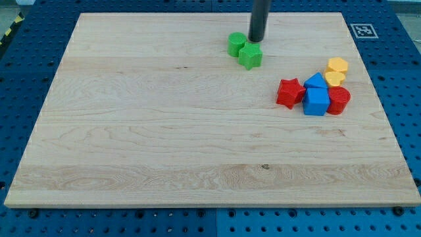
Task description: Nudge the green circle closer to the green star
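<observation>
My tip [255, 41] sits upright at the view's top, just above the green star [250, 56].

The rod has no jaws and holds nothing. The green circle [235, 44] touches the star's left side. Both lie on the wooden board [164, 131], over a blue pegboard [26, 59].

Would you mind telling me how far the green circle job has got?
Mostly done: the green circle already touches the green star near the view's top. In hand: my tip sits just above the star, beside the circle. Left: little, perhaps only backing away.
</observation>
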Robot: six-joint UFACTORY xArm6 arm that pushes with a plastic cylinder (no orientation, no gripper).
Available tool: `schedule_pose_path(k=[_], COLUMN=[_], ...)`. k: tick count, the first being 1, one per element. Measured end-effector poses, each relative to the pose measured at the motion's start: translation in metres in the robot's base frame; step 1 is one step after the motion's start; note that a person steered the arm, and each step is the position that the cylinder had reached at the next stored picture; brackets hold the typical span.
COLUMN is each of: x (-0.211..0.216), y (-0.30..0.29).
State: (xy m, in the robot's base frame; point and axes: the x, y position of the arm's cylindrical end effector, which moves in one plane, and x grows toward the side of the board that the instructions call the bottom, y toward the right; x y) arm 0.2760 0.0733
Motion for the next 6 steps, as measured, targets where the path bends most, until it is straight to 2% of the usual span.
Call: schedule_pose_path(k=[2,3,5,6], x=[0.000,0.009,0.072,0.072], y=[-0.117,-0.112,-0.042,-0.068])
